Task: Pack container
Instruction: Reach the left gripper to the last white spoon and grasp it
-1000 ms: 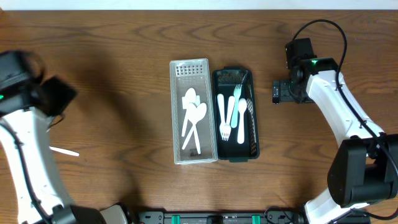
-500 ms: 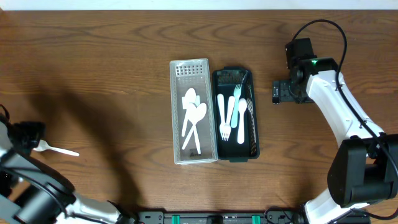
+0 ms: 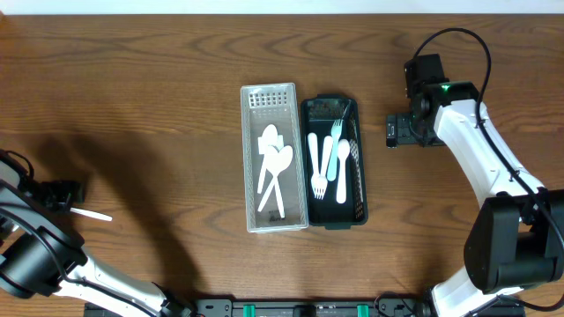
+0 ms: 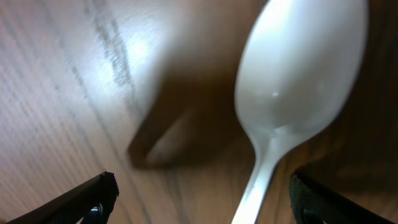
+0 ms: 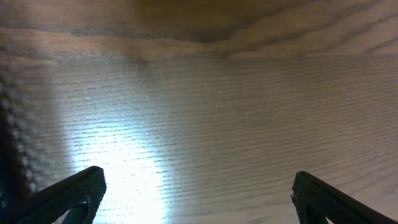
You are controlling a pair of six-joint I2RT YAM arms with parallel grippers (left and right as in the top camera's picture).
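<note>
A white plastic spoon lies loose on the table at the far left. My left gripper hangs over its bowl end, open. In the left wrist view the spoon fills the upper right, and its handle runs down between the fingers of the left gripper, close to the right finger. Nothing is gripped. At the centre stand a grey tray holding white spoons and a black tray holding forks. My right gripper is open over bare wood right of the black tray.
The right wrist view shows only wood grain between the open fingers of the right gripper. The left arm's shadow falls across the table's left side. The table's front edge runs well below the trays.
The left arm has swung down from the upper left onto the loose spoon and now covers its bowl. The right arm has not moved.
</note>
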